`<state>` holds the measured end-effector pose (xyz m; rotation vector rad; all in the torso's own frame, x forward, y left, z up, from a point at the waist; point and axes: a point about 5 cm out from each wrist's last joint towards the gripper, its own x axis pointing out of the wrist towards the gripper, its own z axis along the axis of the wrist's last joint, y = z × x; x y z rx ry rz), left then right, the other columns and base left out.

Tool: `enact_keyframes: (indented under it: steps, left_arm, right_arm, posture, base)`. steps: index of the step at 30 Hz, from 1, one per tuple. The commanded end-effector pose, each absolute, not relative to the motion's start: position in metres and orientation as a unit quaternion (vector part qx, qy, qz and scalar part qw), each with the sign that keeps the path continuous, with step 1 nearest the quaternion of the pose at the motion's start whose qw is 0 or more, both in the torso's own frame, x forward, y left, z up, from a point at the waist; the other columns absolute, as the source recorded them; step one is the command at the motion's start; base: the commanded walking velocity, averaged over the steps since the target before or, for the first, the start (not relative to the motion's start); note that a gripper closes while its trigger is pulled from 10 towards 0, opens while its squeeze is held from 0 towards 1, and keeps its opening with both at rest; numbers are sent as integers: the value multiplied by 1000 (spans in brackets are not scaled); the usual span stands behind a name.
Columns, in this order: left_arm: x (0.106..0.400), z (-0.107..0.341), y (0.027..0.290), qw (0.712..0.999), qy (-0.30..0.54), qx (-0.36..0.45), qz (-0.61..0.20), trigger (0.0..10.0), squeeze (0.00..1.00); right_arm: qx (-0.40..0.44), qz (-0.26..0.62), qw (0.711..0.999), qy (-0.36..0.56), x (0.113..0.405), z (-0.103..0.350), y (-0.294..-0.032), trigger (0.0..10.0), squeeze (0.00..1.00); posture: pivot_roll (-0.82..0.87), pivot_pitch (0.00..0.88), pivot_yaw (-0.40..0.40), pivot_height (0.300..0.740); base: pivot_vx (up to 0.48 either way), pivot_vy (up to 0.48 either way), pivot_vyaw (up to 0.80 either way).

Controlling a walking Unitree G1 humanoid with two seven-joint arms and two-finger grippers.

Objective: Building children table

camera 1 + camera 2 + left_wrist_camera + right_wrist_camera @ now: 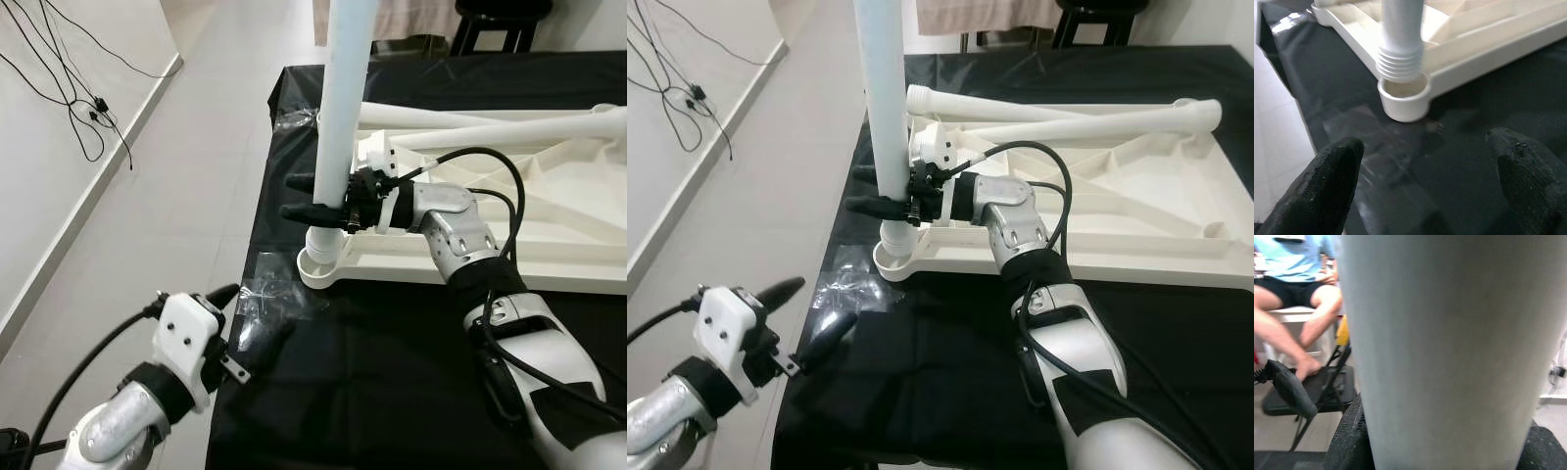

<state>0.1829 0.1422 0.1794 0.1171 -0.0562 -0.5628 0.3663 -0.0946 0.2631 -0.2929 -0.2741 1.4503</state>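
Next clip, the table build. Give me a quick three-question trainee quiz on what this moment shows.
1. True or false: the right tool grips the upright white leg.
2. Where is the leg's threaded end? A) at the corner socket of the upturned tabletop B) on the floor C) in the left tool
3. What covers the work surface?

Key: 1 true. 2 A, the threads still show above the rim. 3 A black cloth, with clear plastic wrap near the socket.

Plain indoor room: pale tiled floor (186, 186), loose wall cables (69, 88), black-draped worktable (392, 382), folding chair (1312, 396).
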Motion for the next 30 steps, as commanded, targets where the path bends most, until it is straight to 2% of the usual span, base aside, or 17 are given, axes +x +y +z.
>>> enact_keyframes:
  steps: [1, 4, 6, 7, 8, 9, 10, 11, 13, 25, 28, 30]
  left_arm:
    - [175, 181, 141, 959, -22, 58, -275, 10000, 0]
    - [175, 181, 141, 959, -22, 58, -275, 10000, 0]
    - [171, 181, 140, 962, -20, 50, -267, 10000, 0]
    - [171, 181, 140, 962, -20, 50, -267, 10000, 0]
    - [169, 182, 139, 963, -20, 48, -265, 10000, 0]
    - [169, 182, 139, 963, -20, 48, -265, 10000, 0]
    - [167, 182, 139, 963, -21, 46, -264, 10000, 0]
    - [167, 182, 139, 963, -21, 46, -264, 10000, 0]
    - [166, 183, 136, 964, -22, 43, -263, 10000, 0]
    - [163, 186, 134, 964, -26, 42, -262, 10000, 0]
    - [162, 187, 134, 963, -26, 43, -263, 10000, 0]
    - [160, 189, 133, 963, -27, 43, -264, 10000, 0]
  right_arm:
    - [-139, 689, 706, -87, 363, 252, -92, 10000, 0]
    - [-139, 689, 706, -87, 363, 252, -92, 10000, 0]
    - [-143, 719, 676, -78, 360, 256, -91, 10000, 0]
    - [-143, 719, 676, -78, 360, 256, -91, 10000, 0]
    - [-141, 736, 658, -73, 357, 258, -89, 10000, 0]
    - [-141, 736, 658, -73, 357, 258, -89, 10000, 0]
    - [-140, 750, 642, -70, 354, 259, -88, 10000, 0]
    - [-140, 750, 642, -70, 354, 259, -88, 10000, 0]
    - [-140, 767, 623, -64, 351, 259, -86, 10000, 0]
    - [-168, 768, 617, -25, 357, 256, -83, 10000, 0]
    - [-183, 769, 612, -13, 358, 256, -82, 10000, 0]
    - [-223, 772, 595, 18, 358, 255, -79, 10000, 0]
  posture:
    - [55, 345, 59, 740]
    - [55, 345, 59, 740]
    - [54, 352, 54, 740]
    - [54, 352, 54, 740]
    - [53, 354, 52, 740]
    - [53, 354, 52, 740]
    - [52, 356, 49, 740]
    - [52, 356, 49, 740]
    - [58, 361, 43, 740]
    - [68, 378, 34, 740]
    - [72, 384, 33, 740]
    - [77, 389, 31, 740]
  base:
    - [0, 0, 0]
    - [0, 0, 0]
    - [0, 0, 0]
    - [0, 0, 0]
    - [0, 0, 0]
    - [0, 0, 0]
    - [0, 0, 0]
    - [0, 0, 0]
    - [0, 0, 0]
    - [0, 0, 0]
    - [0, 0, 0]
    - [0, 0, 0]
